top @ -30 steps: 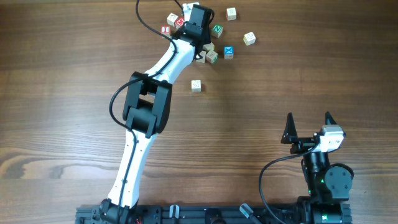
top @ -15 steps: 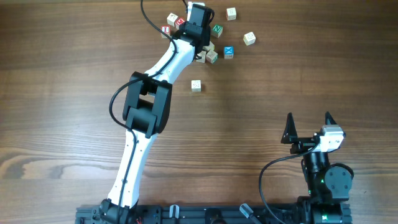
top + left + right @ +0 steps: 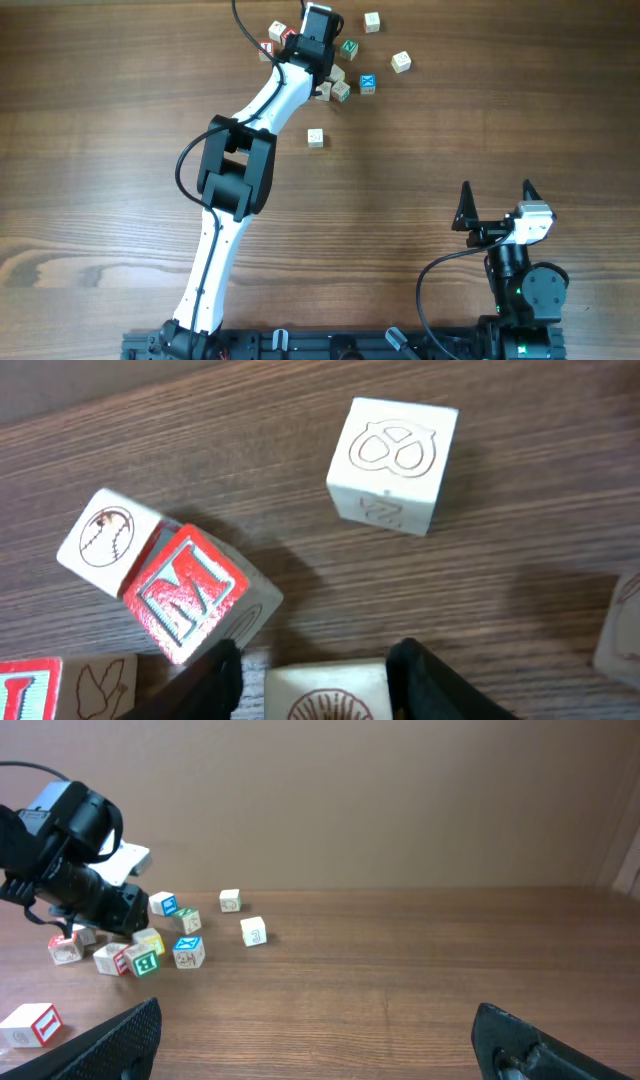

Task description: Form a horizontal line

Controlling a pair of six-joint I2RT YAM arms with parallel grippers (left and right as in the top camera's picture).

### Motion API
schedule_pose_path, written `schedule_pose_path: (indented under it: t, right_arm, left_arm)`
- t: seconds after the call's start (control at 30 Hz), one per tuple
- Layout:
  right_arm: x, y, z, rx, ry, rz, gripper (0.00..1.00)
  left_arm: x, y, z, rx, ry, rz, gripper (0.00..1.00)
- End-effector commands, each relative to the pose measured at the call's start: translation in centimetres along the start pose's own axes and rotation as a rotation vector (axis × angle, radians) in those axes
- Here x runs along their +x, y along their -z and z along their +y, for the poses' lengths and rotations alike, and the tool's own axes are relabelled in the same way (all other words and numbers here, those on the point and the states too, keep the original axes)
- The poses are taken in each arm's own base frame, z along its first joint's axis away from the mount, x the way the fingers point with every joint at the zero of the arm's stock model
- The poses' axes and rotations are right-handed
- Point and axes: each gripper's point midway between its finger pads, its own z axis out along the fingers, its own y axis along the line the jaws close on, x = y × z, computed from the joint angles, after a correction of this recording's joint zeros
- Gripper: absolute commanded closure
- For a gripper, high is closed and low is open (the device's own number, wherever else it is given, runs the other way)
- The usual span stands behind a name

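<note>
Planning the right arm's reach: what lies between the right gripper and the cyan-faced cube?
Nothing. In the overhead view, only bare wooden table separates the open right gripper from the cyan-faced cube.

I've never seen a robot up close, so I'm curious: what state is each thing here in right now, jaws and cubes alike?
Left jaws: open, straddling a pale cube, a gap showing on one side.
Right jaws: wide open, empty, far from the cubes.
Red M cube: lying flat, turned at an angle beside a white cube.
Pretzel cube: lying flat, standing apart.
Cyan cube: lying flat, untouched.
</note>
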Motion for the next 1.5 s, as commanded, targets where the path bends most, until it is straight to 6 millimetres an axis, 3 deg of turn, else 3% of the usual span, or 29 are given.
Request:
schedule_pose_path:
  t: [0.0, 0.4, 0.5, 0.73, 0.93, 1.13, 1.3, 1.47]
  right_arm:
    - [-0.3, 0.1, 0.2, -0.015, 0.014, -0.012, 0.0]
    - [-0.2, 0.1, 0.2, -0.015, 0.015, -0.012, 0.0]
    - [-0.3, 0.1, 0.2, -0.015, 0.014, -0.012, 0.0]
    - [-0.3, 0.1, 0.2, -0.015, 0.014, -0.012, 0.0]
    - [-0.3, 0.1, 0.2, -0.015, 0.014, -0.012, 0.0]
    - [-0.3, 0.1, 0.2, -0.015, 0.014, -0.012, 0.0]
    - [-0.3, 0.1, 0.2, -0.015, 0.014, -0.012, 0.0]
    - [-0.3, 0.1, 0.2, -0.015, 0.015, -0.012, 0.0]
  left_arm:
    - [0.4, -0.5, -0.3, -0.007, -0.026, 0.004, 0.42]
    - [0.6, -1.0, 0.5, 0.031, 0.261, 0.025, 0.51]
    - [1.2, -1.1, 1.1, 0.022, 0.27, 0.046, 0.55]
    - [1.2, -1.2, 1.9, 0.012, 0.273, 0.053, 0.53]
    - [0.2, -0.8, 1.9, 0.016, 0.264, 0.038, 0.7]
    - [-1.6, 0.3, 2.1, 0.019, 0.27, 0.021, 0.79]
    - [-3.5, 1.6, 2.4, 0.024, 0.273, 0.004, 0.8]
    - [-5.1, 5.3, 1.6, 0.042, 0.251, 0.01, 0.78]
